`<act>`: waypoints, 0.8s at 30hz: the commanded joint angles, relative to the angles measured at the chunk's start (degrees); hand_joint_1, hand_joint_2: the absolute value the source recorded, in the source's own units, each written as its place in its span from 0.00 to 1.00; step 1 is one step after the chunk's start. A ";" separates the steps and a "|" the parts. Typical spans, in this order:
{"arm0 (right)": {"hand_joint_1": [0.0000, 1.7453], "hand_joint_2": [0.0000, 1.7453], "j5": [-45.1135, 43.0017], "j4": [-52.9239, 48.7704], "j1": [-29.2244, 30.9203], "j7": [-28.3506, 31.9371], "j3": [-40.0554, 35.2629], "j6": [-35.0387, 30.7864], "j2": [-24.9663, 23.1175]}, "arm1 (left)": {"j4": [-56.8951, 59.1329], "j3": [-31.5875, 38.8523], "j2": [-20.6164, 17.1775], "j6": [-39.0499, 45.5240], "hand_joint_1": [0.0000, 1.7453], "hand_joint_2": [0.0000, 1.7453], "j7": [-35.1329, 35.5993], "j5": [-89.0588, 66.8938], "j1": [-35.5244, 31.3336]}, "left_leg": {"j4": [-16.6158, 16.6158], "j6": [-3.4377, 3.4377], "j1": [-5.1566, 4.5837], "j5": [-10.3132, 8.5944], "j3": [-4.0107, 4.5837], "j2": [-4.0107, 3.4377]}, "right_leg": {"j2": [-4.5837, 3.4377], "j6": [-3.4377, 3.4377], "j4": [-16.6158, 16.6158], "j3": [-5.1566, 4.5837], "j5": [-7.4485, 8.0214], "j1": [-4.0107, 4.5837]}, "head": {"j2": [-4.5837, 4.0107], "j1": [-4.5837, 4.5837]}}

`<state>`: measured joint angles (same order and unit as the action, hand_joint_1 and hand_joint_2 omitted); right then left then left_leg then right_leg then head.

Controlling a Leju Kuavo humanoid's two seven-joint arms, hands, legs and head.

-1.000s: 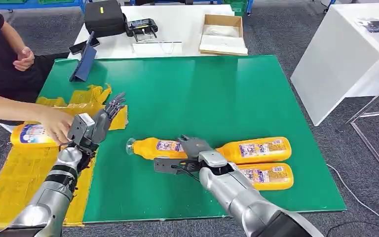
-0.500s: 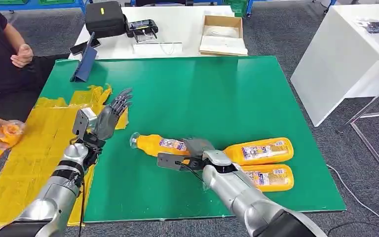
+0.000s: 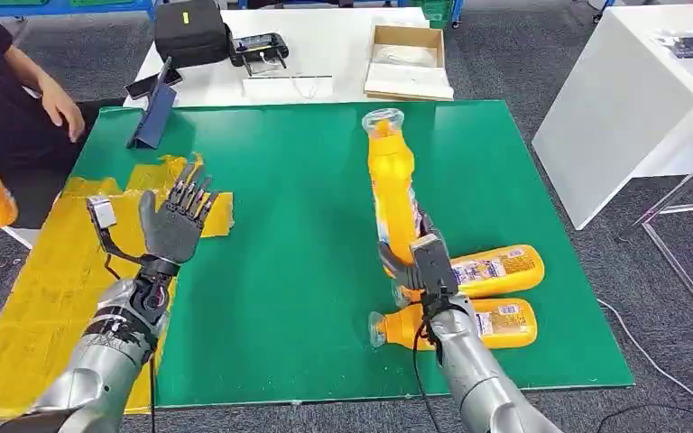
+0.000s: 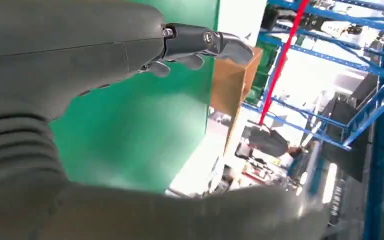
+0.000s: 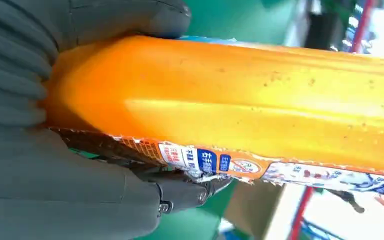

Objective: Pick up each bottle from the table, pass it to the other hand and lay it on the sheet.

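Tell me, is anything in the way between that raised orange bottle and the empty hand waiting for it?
Nothing visible. The right hand holds the bottle upright above the green mat; only bare mat lies between it and the open left hand.

Grey carpeted floor point(image 3: 523, 68) surrounds the desk point(image 3: 325, 180), whose top is covered in green. Beyond its far edge stands a white table point(image 3: 325, 41) carrying a black bag point(image 3: 189, 32), an open cardboard box point(image 3: 408, 63) and a handheld controller point(image 3: 257, 47). A white cabinet point(image 3: 632, 99) stands to the right, and blue metal shelving point(image 4: 375, 100) lines the brightly lit room.
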<state>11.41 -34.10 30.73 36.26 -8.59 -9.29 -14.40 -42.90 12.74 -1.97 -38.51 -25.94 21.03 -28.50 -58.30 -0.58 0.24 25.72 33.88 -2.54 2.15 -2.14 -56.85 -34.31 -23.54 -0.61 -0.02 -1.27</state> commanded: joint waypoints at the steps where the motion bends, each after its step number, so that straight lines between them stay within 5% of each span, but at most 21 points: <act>1: 1.00 1.00 0.10 -12.02 -3.62 -1.80 0.44 3.80 -1.35 | 5.48 -1.43 1.77 -2.43 0.00 1.00 0.76 2.37 2.84 | 0.08 0.04 0.00 0.02 -0.17 0.15 | -0.20 0.08 0.03 0.12 -0.04 -0.04 | 0.00 -0.02; 24: 1.00 1.00 1.58 -10.15 -3.54 -8.00 -18.86 15.80 -3.32 | -12.73 -14.83 5.79 -11.29 0.00 1.00 9.09 20.18 13.62 | 0.01 0.02 0.05 0.03 0.05 0.21 | -0.15 0.07 0.02 -0.07 -0.04 0.01 | 0.00 0.02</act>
<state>13.55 -45.31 24.99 29.51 -19.56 4.17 -18.71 -49.89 3.76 3.36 -48.61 -18.21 37.68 -16.35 -58.29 -0.58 0.25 25.72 34.08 -2.54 2.15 -2.13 -56.84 -34.53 -23.55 -0.61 -0.02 -1.25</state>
